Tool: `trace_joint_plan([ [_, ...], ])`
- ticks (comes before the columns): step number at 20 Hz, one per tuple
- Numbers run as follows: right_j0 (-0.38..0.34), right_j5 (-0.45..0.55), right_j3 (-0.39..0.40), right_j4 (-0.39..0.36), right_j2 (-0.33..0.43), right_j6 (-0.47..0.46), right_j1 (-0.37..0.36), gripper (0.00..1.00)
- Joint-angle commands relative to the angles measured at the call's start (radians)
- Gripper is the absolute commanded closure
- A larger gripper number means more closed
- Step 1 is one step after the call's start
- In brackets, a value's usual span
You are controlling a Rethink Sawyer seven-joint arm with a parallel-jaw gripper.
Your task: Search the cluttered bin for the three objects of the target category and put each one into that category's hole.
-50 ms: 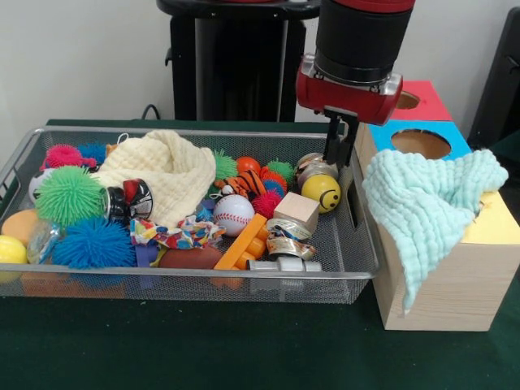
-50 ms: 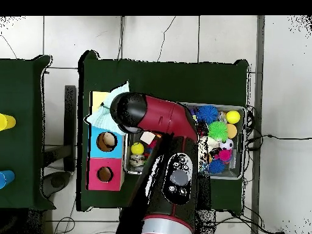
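A wire mesh bin (image 1: 357, 268) holds a heap of toys: a yellow smiley ball (image 1: 327, 193), a baseball (image 1: 234, 215), a wooden cube (image 1: 296, 211), an orange block (image 1: 240, 241), a striped tiger toy (image 1: 244, 185) and spiky green (image 1: 69, 195) and blue (image 1: 93, 242) balls. My gripper (image 1: 340, 154) hangs over the bin's right end, just above the smiley ball and holding nothing that I can see. To the right stands a wooden box (image 1: 455, 276) with a hole in its blue top (image 1: 420, 144) and another in its red top (image 1: 406, 99). In the overhead view the arm (image 2: 161, 122) hides the gripper.
A cream cloth (image 1: 162, 166) lies over the bin's back left. A mint cloth (image 1: 431, 195) drapes over the box's yellow section and front. The bin's right wall stands close against the box. Seen from overhead, the yellow ball (image 2: 138, 148) lies beside the blue hole (image 2: 106, 141).
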Motion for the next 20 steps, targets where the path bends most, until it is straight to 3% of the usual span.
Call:
trace_joint_plan([
  [1, 0.002, 0.014, -0.035, 0.038, 0.107, 0.178, 0.055, 1.00],
  [5, 0.014, 0.033, -0.106, 0.036, 0.095, 0.203, 0.092, 1.00],
  [10, 0.022, 0.036, -0.132, 0.039, 0.088, 0.205, 0.105, 1.00],
  [18, 0.023, -0.085, -0.091, 0.022, 0.092, 0.164, 0.109, 1.00],
  [19, 0.024, -0.089, -0.083, 0.027, 0.096, 0.164, 0.108, 0.00],
  [20, 0.031, -0.090, -0.093, 0.022, 0.089, 0.168, 0.112, 0.00],
])
